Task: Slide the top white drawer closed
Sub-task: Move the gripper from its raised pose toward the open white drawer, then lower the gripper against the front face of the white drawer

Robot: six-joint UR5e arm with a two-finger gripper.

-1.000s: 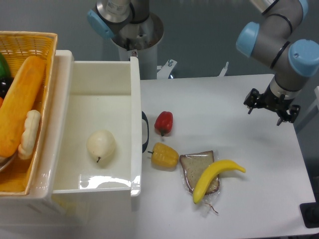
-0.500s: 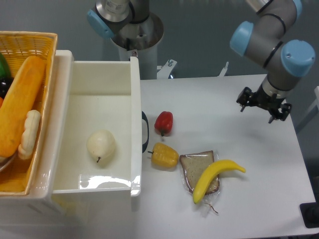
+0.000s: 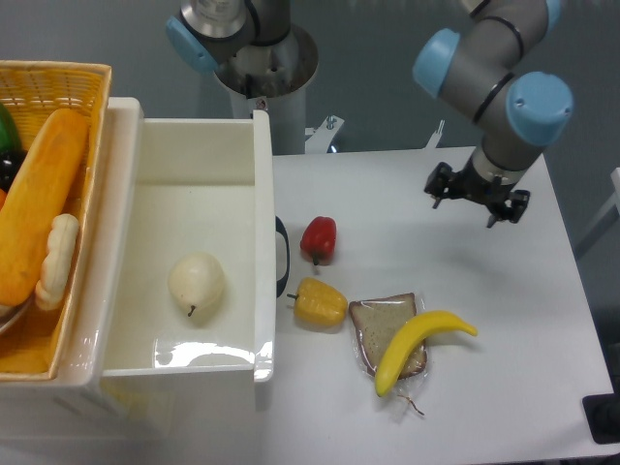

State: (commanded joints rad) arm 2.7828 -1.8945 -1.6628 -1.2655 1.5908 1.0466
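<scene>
You had top white drawer (image 3: 199, 155) pulled fully out at left, pear (image 3: 197, 283) inside. Gripper (image 3: 475, 199) hung spread, empty, well apart. Glossy rigid plastic, likely slid easily; push black handle (image 3: 282, 257).

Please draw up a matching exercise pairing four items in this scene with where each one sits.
Items:
1. pale cream pear
2. curved yellow banana
3. long orange bread loaf
4. glossy red bell pepper

Places:
A. in the yellow wicker basket
B. on the white table, near the curved black handle
C. inside the open top white drawer
D. lying across the brown bread slice

Pairs: 1-C, 2-D, 3-A, 4-B
</scene>
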